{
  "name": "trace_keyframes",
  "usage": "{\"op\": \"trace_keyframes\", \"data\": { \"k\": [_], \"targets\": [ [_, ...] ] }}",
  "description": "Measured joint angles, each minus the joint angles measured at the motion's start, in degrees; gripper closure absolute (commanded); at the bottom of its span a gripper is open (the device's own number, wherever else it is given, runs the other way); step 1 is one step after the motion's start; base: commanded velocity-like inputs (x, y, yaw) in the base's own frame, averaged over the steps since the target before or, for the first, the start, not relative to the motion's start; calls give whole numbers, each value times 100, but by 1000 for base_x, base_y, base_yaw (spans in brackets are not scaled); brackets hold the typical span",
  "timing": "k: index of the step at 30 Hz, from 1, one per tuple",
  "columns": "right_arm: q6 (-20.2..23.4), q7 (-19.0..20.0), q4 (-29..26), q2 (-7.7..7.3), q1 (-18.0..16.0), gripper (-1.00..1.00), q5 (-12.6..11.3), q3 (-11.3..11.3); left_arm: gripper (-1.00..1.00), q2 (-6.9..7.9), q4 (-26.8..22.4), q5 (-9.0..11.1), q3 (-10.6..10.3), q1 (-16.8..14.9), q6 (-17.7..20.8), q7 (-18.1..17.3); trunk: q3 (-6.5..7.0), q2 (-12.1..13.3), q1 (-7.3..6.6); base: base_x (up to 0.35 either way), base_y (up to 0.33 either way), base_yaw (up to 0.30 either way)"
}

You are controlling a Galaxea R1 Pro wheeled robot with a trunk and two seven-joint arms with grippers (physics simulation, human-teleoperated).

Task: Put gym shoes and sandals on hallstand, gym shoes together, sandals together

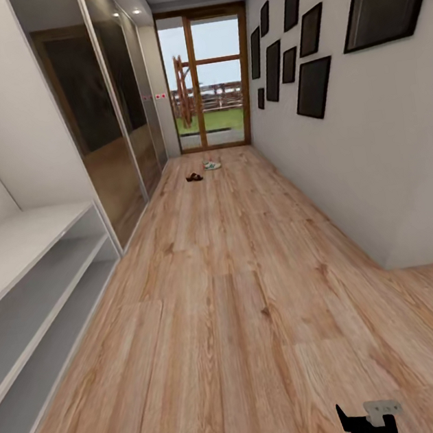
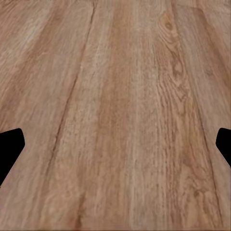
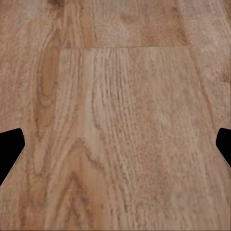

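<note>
Two small shapes, a dark brown flat sandal and an off-white green-striped gym shoe, are lying just before the wood-framed glass door, well apart from us. We are judging the long drive risky: drifting could clip the light-grey open-shelved hallstand. Our left gripper and right gripper are gaping wide, holding nothing, over the light brown plank floor.
</note>
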Motion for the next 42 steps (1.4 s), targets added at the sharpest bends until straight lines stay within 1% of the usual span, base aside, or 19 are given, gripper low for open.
{"op": "trace_keyframes", "data": {
  "k": [42],
  "targets": [
    [-2,0,0,0,0,-100,0,0,-100,0,0,0,0,0,0,-2,0,0,0,338,0,0]
  ]
}}
